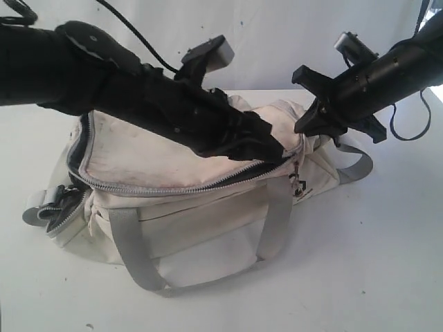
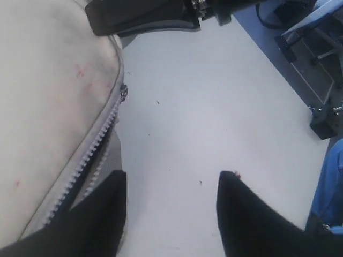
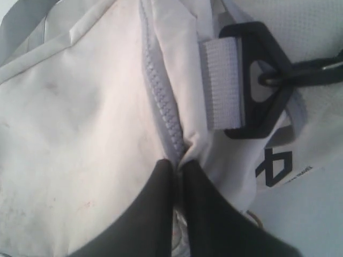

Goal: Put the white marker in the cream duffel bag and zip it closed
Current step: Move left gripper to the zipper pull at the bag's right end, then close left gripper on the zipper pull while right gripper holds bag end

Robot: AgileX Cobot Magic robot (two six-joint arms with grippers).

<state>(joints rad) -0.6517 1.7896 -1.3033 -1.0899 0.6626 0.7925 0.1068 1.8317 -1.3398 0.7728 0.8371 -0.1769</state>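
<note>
Found cream duffel bag (image 1: 208, 207) slumped on the counter (image 1: 387, 277), main zipper (image 1: 159, 185) gaping along the front and around the end away from the black buckle (image 3: 252, 80). Could not locate white marker in any view; possibly inside the bag, not confirmable.

Left fingers (image 2: 107, 214) parted, nothing between them: one at the bag's zipper edge, the other over bare counter just beside the bag. Contact with cloth not determinable. Right fingers (image 3: 161, 214) pressed together, pinching a fold of cream fabric at the zipper's end, just beside the buckle.

Handling judgement:
- Soft, limp, light cloth; likely to bunch and drag along rather than resist a pull.
- Best anchored at the end fabric, as pinched now, to keep the track taut.
- Best drawn by the slider tab, not by teeth or cloth. Small metal piece (image 2: 123, 92) on the track, possibly the slider; too small to be sure.
- Grey webbing handle (image 1: 128, 242) floppy, liable to snag.
- Marker presumably light, rigid, smooth, prone to rolling; take across mid-barrel.
</note>
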